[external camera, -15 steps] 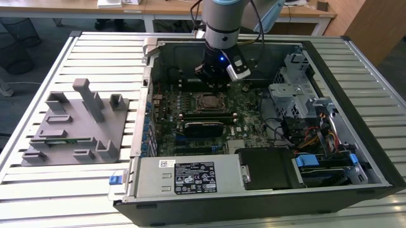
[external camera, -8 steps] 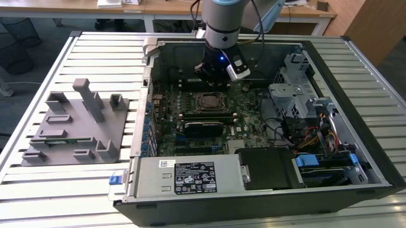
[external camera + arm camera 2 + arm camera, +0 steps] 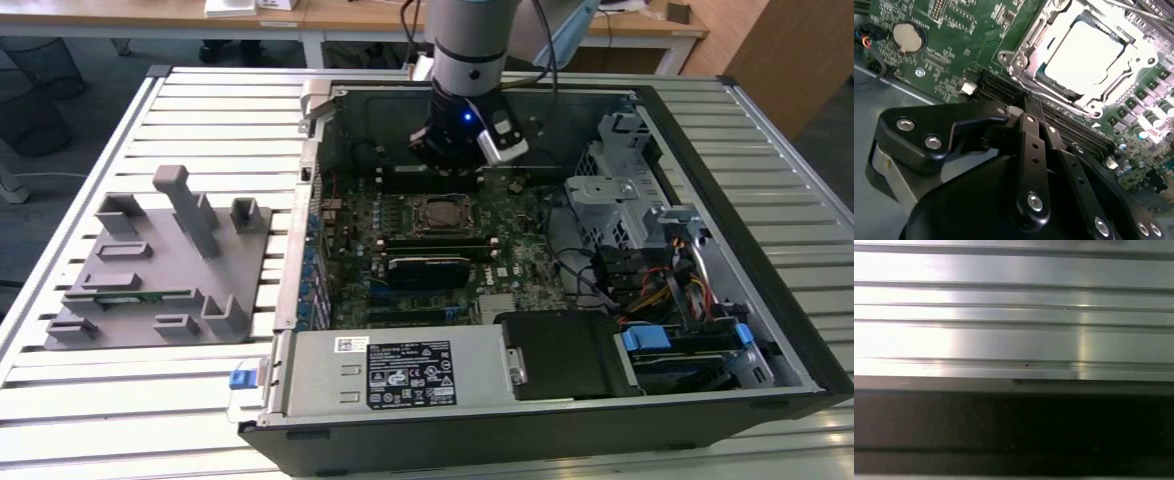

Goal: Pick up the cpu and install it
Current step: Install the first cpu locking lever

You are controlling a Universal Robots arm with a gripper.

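— What sits around the pincer [image 3: 451, 158] right now?

— It hangs inside the open computer case [image 3: 747, 300], low over the green board [image 3: 521, 255], at the far end of the case in the exterior view. Just ahead of it lies the socket [image 3: 442, 214] with its metal frame, and the cpu [image 3: 1082, 49] rests there, inside the frame, its pale top glaring in the second wrist view.

— Is the pincer holding the cpu?

— No. The cpu lies apart from it. In the second wrist view the black fingers [image 3: 1026, 112] come together to a narrow tip with nothing between them, so it looks closed and empty.

— What lies between the tip and the cpu?

— Long black memory slots [image 3: 1054, 125] run across the board right under the tip, between it and the socket frame. A round coin battery [image 3: 906, 36] sits off to one side of the tip.

— And farther off?

— Beyond the socket, a black card [image 3: 430, 270], then the grey power box [image 3: 387, 370] at the near end. A bundle of cables [image 3: 641, 285] and a metal drive cage [image 3: 627, 190] crowd the side toward the exterior view's right. Outside the case, on the ribbed tabletop [image 3: 174, 100], stands a grey holder block [image 3: 154, 270].

— Anything hard to make out?

— The cpu's surface is washed out by glare. The first wrist view gives ribbed metal and a dark band that I cannot identify.
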